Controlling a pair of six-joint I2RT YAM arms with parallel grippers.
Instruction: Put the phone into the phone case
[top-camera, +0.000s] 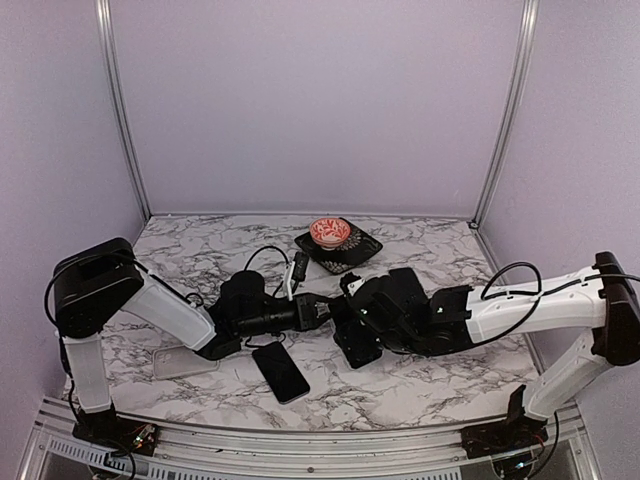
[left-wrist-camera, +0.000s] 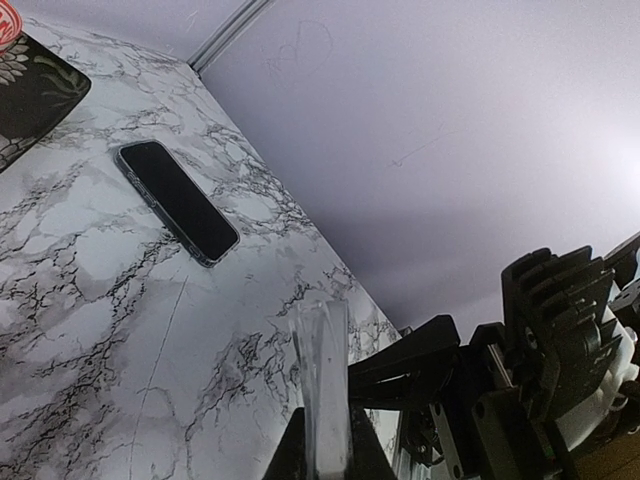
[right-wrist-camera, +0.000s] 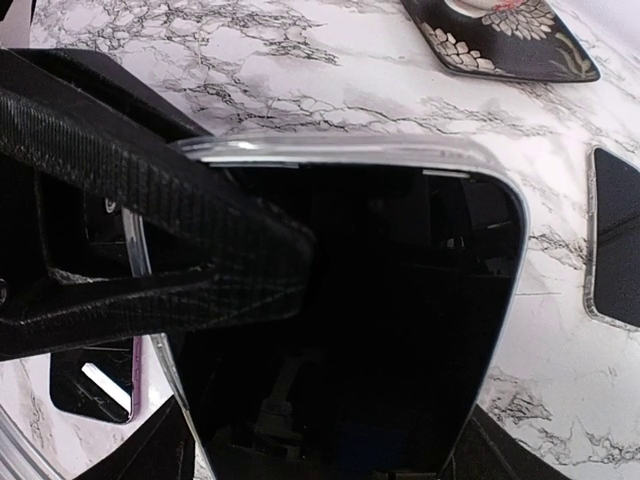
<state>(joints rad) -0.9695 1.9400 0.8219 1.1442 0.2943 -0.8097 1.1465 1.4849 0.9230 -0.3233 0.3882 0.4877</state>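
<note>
My left gripper (top-camera: 318, 312) is closed tight on the case (left-wrist-camera: 322, 370). In the left wrist view the clear case stands edge-on, rising from between my two fingers at the bottom middle of the frame. In the right wrist view the same pinch comes in from the left: two dark textured fingers (right-wrist-camera: 180, 220) meet on the case near its left side.

My right gripper (top-camera: 346, 312) stands wide and holds the case across its width. The case fills most of the right wrist frame as a rounded outline with a bright rim. It looks dark because my own black parts show through it. A phone on the desk shows at the lower left. Both grippers have the case at once, and it is lifted off the desk (top-camera: 430, 390).

From above, the two grippers meet in the middle of the frame, left arm reaching in from the left and right arm from the right. The case between them is hard to make out in that view.

The phone (top-camera: 280, 370) lies flat on the desk with its dark face up. It is just below and left of where the grippers meet, touching neither gripper nor the case. The left wrist view shows another phone in the upper left of the frame, and the right wrist view shows only its edge at the far right.

A dark plate (top-camera: 345, 252) with a red-patterned bowl (top-camera: 330, 232) on it sits at the back of the desk, above the grippers in the overhead frame.
</note>
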